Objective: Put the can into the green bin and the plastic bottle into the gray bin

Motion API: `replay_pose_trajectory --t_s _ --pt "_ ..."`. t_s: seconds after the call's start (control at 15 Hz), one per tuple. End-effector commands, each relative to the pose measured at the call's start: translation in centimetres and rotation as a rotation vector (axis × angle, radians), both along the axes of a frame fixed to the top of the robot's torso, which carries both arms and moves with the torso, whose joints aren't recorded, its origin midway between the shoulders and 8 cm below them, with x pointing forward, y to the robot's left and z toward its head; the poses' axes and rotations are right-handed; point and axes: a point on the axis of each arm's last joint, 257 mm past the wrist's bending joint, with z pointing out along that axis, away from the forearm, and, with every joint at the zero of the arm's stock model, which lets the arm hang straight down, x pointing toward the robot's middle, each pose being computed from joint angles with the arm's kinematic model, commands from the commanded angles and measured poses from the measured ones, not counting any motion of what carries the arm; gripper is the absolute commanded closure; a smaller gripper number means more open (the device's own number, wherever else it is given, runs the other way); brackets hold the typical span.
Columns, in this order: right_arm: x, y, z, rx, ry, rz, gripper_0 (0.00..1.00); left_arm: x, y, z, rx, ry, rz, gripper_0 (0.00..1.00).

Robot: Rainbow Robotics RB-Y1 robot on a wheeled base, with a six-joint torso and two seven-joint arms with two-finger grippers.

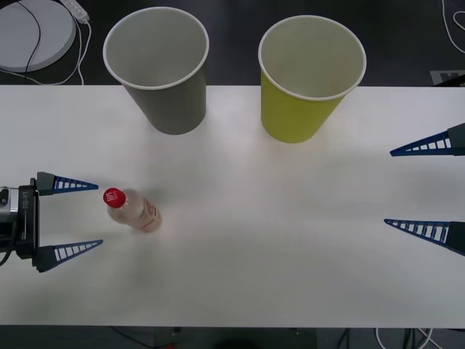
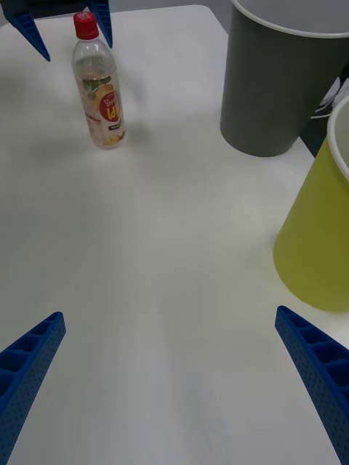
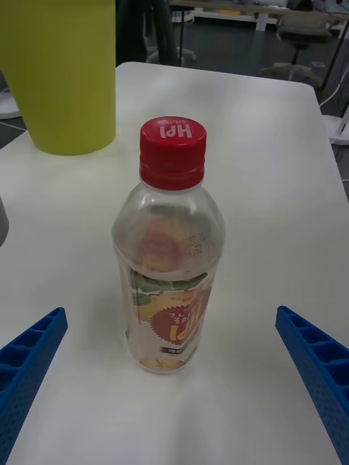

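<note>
The plastic bottle (image 1: 132,211) (image 2: 99,87) (image 3: 171,254), clear with a red cap, stands upright on the left part of the white table. My left gripper (image 1: 99,215) (image 3: 171,312) is open just left of it, level with the bottle, both fingertips just short of it and neither touching. The gray bin (image 1: 171,109) (image 2: 269,87) and the green bin (image 1: 298,116) (image 2: 320,240) (image 3: 62,73) stand upright side by side at the table's far edge. My right gripper (image 1: 388,187) (image 2: 169,314) hangs open at the right edge, holding nothing. The can is out of view.
The white table (image 1: 254,254) stretches bare between the bottle and the right gripper. A round white disc (image 1: 33,33) with cables lies on the dark floor behind the table's far left corner. An office chair (image 3: 298,29) stands beyond the table.
</note>
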Motion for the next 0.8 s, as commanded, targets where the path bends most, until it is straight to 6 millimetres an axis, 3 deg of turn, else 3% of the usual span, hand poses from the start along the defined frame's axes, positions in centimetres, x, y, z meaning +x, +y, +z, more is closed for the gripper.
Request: replay_pose_trajectory --t_s 0.07,0.8 --pt "0.0 0.0 0.0 0.0 0.0 0.0 0.0 0.5 -1.0 -0.4 -0.005 -0.012 0.001 0.0" --pt "0.0 0.0 0.0 0.0 0.0 0.0 0.0 2.1 -4.3 -1.9 -0.013 -0.037 0.0 0.0"
